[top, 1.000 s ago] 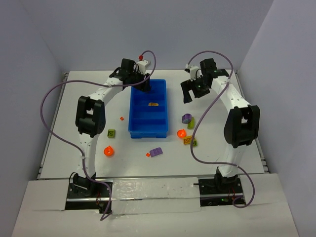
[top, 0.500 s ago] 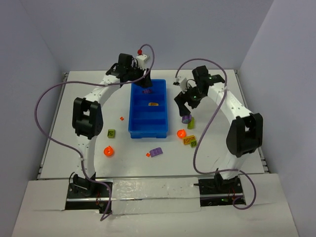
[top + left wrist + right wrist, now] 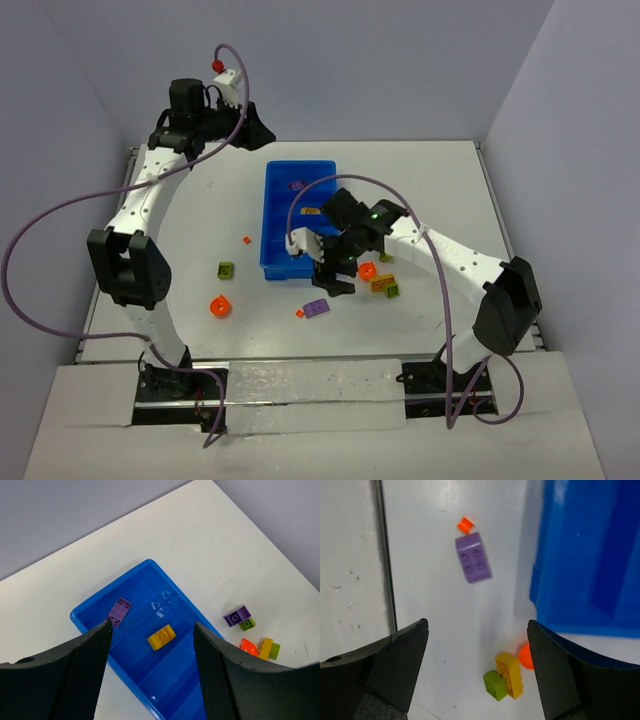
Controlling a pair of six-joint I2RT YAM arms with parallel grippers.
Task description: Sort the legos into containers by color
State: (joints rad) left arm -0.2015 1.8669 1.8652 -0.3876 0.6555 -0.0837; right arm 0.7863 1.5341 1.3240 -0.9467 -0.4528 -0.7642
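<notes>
The blue tray (image 3: pixel 300 250) lies mid-table. A flat purple lego (image 3: pixel 297 185) lies in its far compartment and a yellow one (image 3: pixel 161 637) in the second. My left gripper (image 3: pixel 256 126) is open and empty, raised behind the tray's far left corner; in its wrist view (image 3: pixel 152 626) the tray (image 3: pixel 180 690) lies below it. My right gripper (image 3: pixel 334 276) is open and empty, low by the tray's near right corner. Its wrist view (image 3: pixel 477 624) shows a purple lego (image 3: pixel 473 557), a tiny orange piece (image 3: pixel 465 524), a joined yellow (image 3: pixel 509 674) and lime (image 3: pixel 495 685) pair, and a round orange piece (image 3: pixel 525 656).
Left of the tray lie a lime lego (image 3: pixel 227 270), a round orange piece (image 3: pixel 219 306) and a tiny orange bit (image 3: pixel 247 240). A purple brick (image 3: pixel 236 615) with a green one (image 3: pixel 247 624) lies right of the tray. Grey walls enclose the table.
My left gripper has risen and drawn back left from over the tray's far end. My right arm has swung from the far right down to the tray's near right corner.
</notes>
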